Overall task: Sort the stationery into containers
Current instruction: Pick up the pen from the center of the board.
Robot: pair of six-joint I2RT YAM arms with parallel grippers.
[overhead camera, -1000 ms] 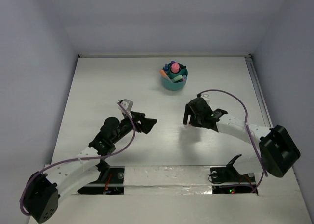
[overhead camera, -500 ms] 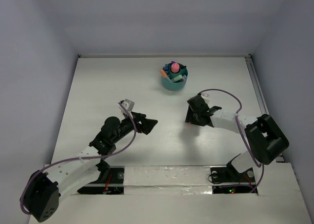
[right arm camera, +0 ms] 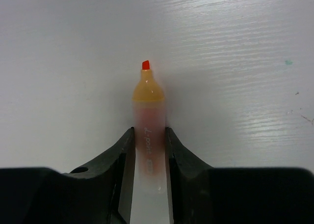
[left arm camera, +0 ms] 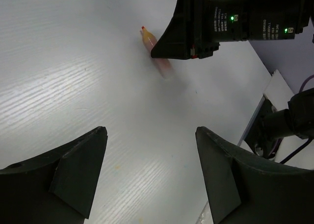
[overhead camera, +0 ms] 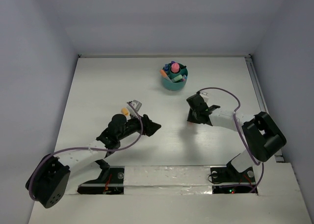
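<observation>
An uncapped orange highlighter (right arm camera: 148, 116) lies on the white table, its tip pointing away from my right wrist. My right gripper (right arm camera: 148, 133) is shut on its barrel, one finger pressed against each side. From above, that gripper (overhead camera: 190, 117) sits low, right of centre. In the left wrist view the highlighter (left arm camera: 147, 37) pokes out from under the right gripper. My left gripper (left arm camera: 151, 131) hangs open over bare table with nothing between its fingers, left of centre (overhead camera: 153, 127). The round teal container (overhead camera: 174, 82) stands at the back with several pens upright in it.
A small orange piece (overhead camera: 125, 112) shows on the table beside my left wrist. White walls close the table on the left, the back and the right. A rail (overhead camera: 256, 82) runs along the right edge. The arm bases (overhead camera: 162, 177) occupy the near edge.
My right gripper's jaws have closed from wide apart onto the orange highlighter. The left arm has shifted right and toward the near edge, and its jaws have narrowed a little.
</observation>
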